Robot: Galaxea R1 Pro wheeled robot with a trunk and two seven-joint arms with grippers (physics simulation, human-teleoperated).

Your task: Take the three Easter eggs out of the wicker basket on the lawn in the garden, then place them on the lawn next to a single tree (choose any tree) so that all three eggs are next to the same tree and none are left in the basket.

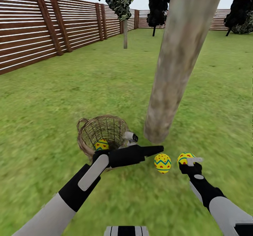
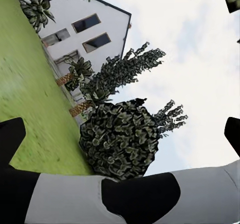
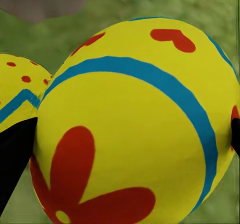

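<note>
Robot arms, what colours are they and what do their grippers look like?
Both arms are pale grey on the upper part and black toward the wrist. The left arm has a light grey oval panel on its black section. The left gripper is black; the right gripper is black with a pale fingertip. No cables show.

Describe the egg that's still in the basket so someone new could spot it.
Start at the thick pale tree trunk on the lawn. Left of its base sits the brown wicker basket; the egg lies inside against its near wall. Of the other two eggs, one lies on open grass and one is in the right gripper.
</note>
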